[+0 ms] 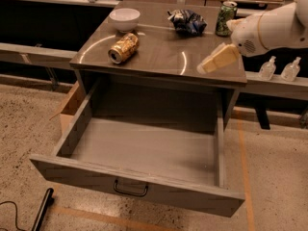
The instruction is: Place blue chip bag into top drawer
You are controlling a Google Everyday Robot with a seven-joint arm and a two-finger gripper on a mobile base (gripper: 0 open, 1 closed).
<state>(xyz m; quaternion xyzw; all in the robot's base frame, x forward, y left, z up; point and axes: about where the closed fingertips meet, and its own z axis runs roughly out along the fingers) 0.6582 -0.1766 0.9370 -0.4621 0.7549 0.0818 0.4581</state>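
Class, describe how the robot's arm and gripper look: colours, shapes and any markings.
The arm is a smooth, rounded white shell with a thin orange ring around it and a small dotted patch near its end. The gripper, above the table near its right front edge, is pale yellowish-tan and wedge-shaped.

Bag (187, 21): we see dark navy foil with white lettering.
Drawer (144, 192): grey-brown wood, with a black handle (130, 189).
Cans: we see a gold can (123, 48) and a green can (225, 19).
Bowl (124, 18): white.
Gripper (216, 60): cream-tan, over the table (161, 54) at its front right, on a white arm (269, 30).
Floor (29, 109): speckled beige with orange lines (243, 158).
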